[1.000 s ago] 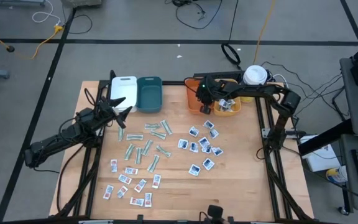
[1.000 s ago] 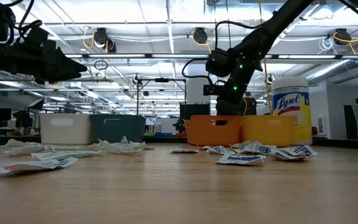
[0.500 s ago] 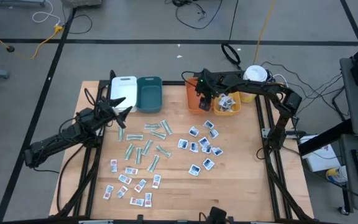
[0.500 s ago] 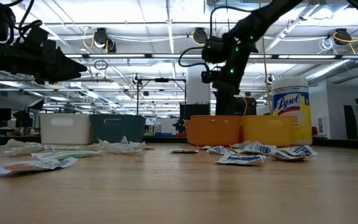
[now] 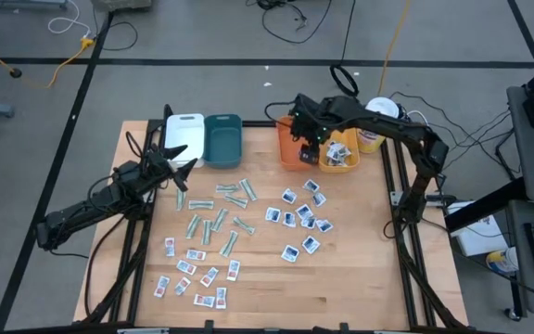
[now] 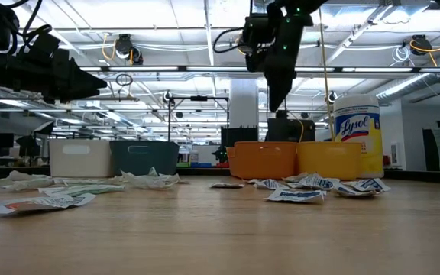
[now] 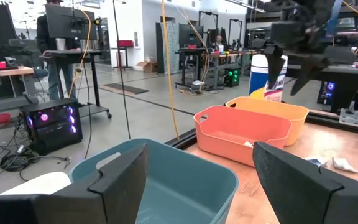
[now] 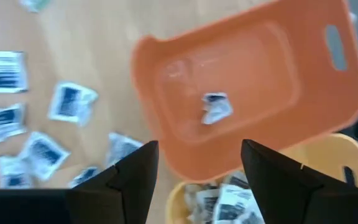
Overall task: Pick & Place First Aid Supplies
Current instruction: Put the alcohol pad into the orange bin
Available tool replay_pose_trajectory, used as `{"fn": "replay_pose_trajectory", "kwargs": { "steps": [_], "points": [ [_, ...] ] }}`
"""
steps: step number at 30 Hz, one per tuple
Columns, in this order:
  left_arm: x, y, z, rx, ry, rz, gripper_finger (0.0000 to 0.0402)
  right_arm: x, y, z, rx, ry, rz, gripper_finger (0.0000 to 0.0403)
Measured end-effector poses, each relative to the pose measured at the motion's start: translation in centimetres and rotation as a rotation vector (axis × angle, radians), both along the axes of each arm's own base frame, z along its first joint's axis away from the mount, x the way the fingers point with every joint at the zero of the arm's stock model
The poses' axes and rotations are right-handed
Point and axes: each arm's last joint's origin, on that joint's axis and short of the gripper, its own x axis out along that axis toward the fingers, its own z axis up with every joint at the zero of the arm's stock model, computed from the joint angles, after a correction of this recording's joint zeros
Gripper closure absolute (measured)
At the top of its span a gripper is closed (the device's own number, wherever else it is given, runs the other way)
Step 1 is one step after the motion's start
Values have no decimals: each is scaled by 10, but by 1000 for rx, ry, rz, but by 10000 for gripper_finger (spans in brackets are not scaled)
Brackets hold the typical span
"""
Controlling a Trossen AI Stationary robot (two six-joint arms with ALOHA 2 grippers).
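So the right gripper (image 8: 194, 180) just let go: fingers apart and empty, one packet (image 8: 215, 109) now lying in the orange bin (image 8: 166, 62). A second ago it sat low over that bin, now it's lifted clear. Left gripper (image 7: 201, 180) waits wide open by the teal bin (image 7: 166, 174). Loads of packets (image 5: 239, 223) left on the worktop (image 5: 341, 288)

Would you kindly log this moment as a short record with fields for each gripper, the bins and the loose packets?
right gripper: open, empty, above the orange bin
orange bin contents: one white packet
yellow bin: several packets inside
left gripper: open, empty, beside the white bin and facing the teal bin
teal bin contents: none visible
loose packets: pale-green strips, red-print packets and blue-print packets, all on the table
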Motion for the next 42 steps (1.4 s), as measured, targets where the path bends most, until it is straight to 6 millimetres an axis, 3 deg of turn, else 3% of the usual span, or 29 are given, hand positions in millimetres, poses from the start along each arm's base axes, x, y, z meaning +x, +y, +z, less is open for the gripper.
{"fn": "replay_pose_trajectory", "kwargs": {
  "steps": [6, 13, 20, 27, 34, 42],
  "points": [
    [0, 0, 0, 0, 0, 0, 105, 7, 22, 0, 39, 26, 58, 182],
    [0, 0, 0, 0, -1, 0, 105, 24, 83, -6, 57, 61, 202, 179],
    [0, 0, 0, 0, -1, 0, 105, 22, 148, -38, 110, 186, 251, 181],
    [0, 0, 0, 1, 0, 0, 105, 10, 195, -63, 138, 285, 181, 181],
    [0, 0, 0, 0, 0, 0, 105, -2, 220, -82, 138, 345, 131, 181],
    [0, 0, 0, 0, 0, 0, 105, -5, 223, -87, 78, 347, 105, 181]
  ]
}}
